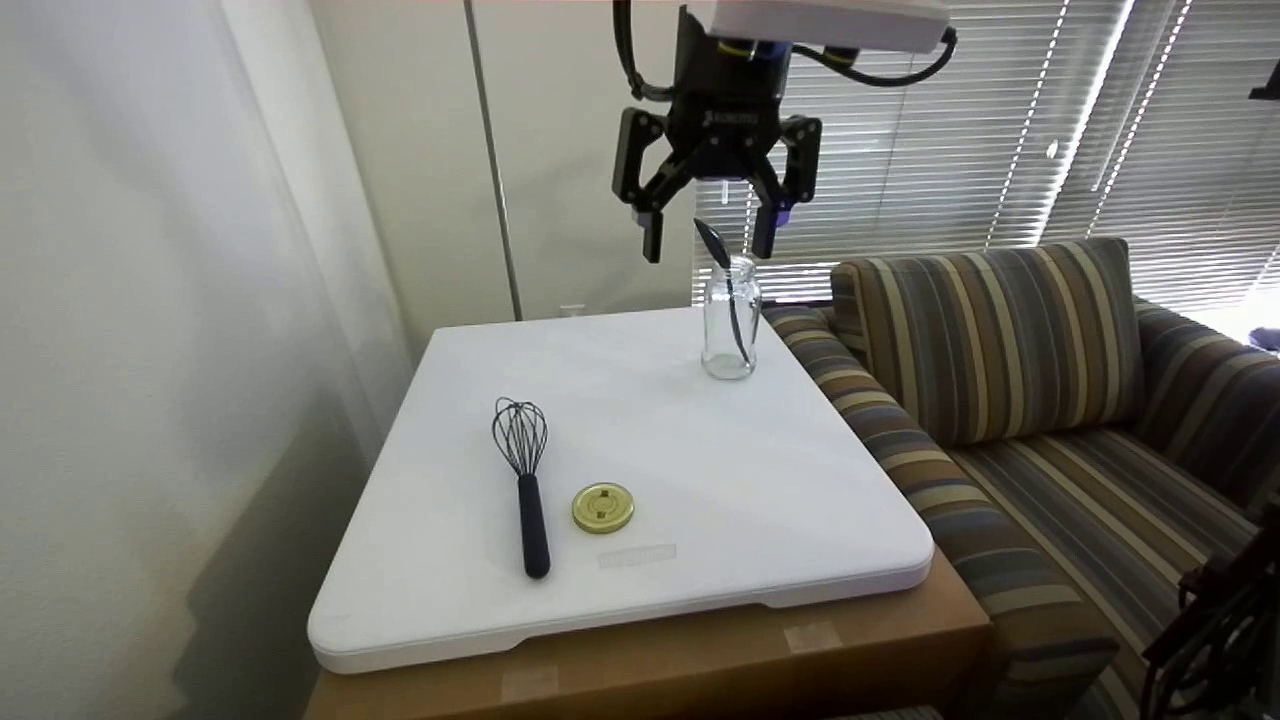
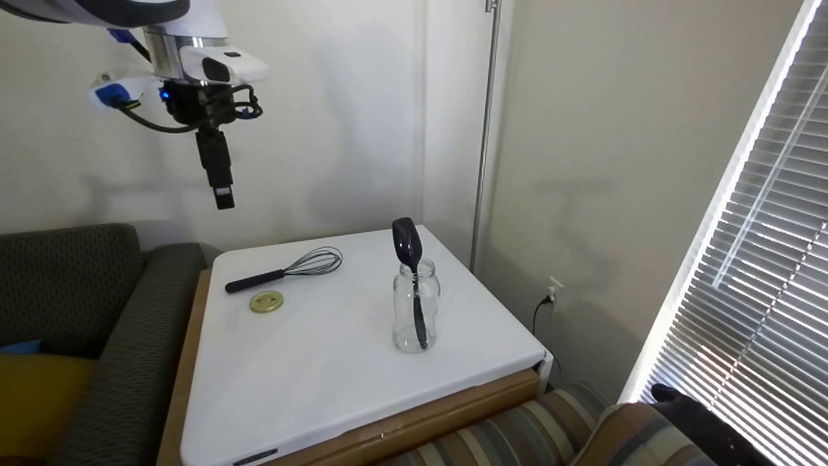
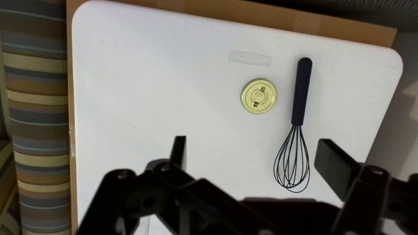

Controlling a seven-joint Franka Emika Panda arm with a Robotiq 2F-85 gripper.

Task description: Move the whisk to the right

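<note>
on the white tabletop (image 1: 790,490), a whisk (image 1: 529,492) beside a gold lid (image 1: 602,508)

pale walls (image 2: 362,129) and slatted window blinds (image 1: 990,150) show in both exterior views, light coming between the slats. a striped couch (image 1: 1080,490) has its arm running just beside the tabletop; a dark grey couch (image 2: 58,278) with a yellow cushion (image 2: 39,401) shows at the border of an exterior view. a brown cardboard box (image 1: 660,665) sits under the tabletop, its edge sticking out. the robot arm (image 2: 204,22) hangs high, and its gripper (image 1: 708,242) points down above the tabletop with the jaws spread wide.

toward the far right corner in an exterior view, a clear glass jar (image 1: 717,330) stands upright, well apart from the whisk. a dark spoon (image 2: 406,241) leans inside it, head above the rim.

the whisk lies flat, left of the middle of the tabletop in an exterior view, its black handle (image 1: 534,530) toward the near edge and its wire head (image 1: 520,437) pointing away. in the wrist view, the wire head shows between the two fingers (image 3: 336,169), nearer one of them. the lid lies flat just beside the handle, apart from it.
</note>
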